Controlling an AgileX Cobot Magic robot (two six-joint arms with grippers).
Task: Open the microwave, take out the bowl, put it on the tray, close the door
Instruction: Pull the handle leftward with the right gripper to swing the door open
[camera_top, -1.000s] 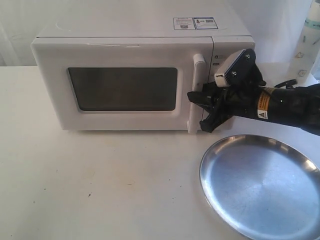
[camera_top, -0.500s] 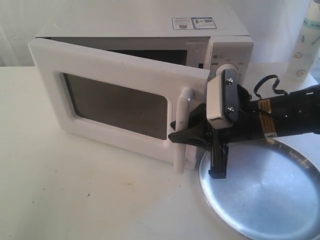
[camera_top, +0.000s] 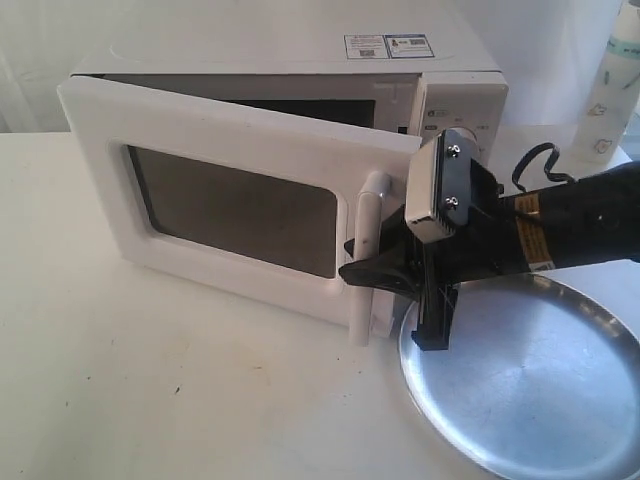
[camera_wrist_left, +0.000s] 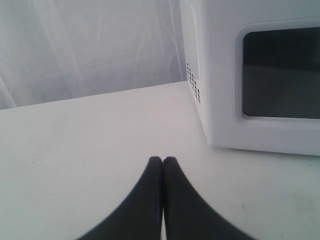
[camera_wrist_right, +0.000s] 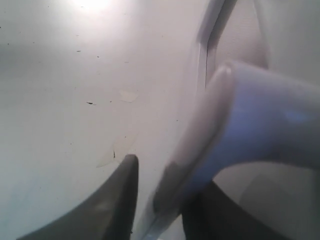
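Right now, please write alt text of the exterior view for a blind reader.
A white microwave with its door partly open; the right gripper, open, straddles the door's vertical handle. An empty silver tray lies nearby on the table.

White worktop (camera_top: 200, 390) fills the foreground, wide and matte, and there are a few tiny dark specks (camera_top: 177, 391) dotted across it near the front. Behind everything hangs a white cloth backdrop (camera_top: 40, 40), and the left wrist view shows its soft folds coming right down to the worktop's far edge. Over at the far right edge, a pale bottle (camera_top: 612, 90) stands upright, with a bluish-green mark near its top, partly cut off by the frame.
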